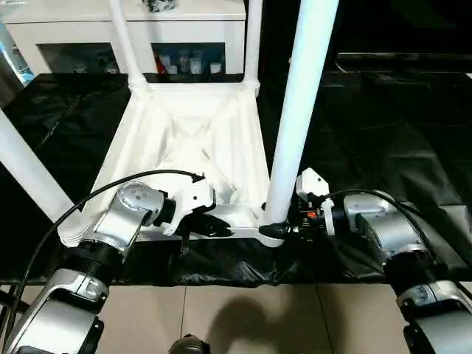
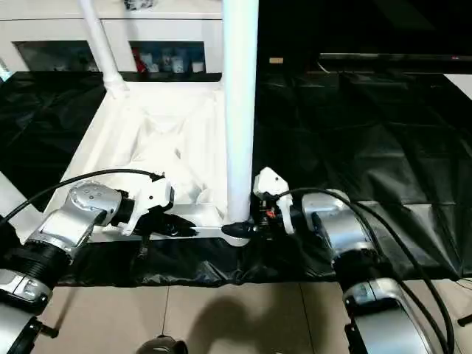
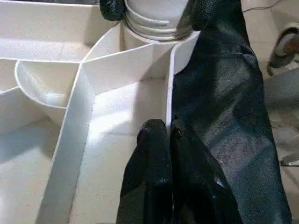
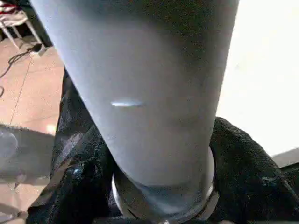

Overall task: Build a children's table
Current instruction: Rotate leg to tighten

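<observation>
The near-right leg [image 1: 299, 110] stands upright in its corner socket of the upturned tabletop [image 1: 147, 147]. The right gripper [image 1: 284, 228] has its fingers spread around the leg's base; the left gripper [image 1: 217, 226] fingers pinch the near rim beside it.

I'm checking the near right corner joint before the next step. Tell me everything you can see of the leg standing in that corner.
The near right leg is a long, smooth white tube, plastic by its look, standing almost upright. Its flared, ringed foot sits in the rounded corner socket of the upturned tabletop. The right gripper has a black finger on either side of the base. The leg's top end runs out of view.
</observation>
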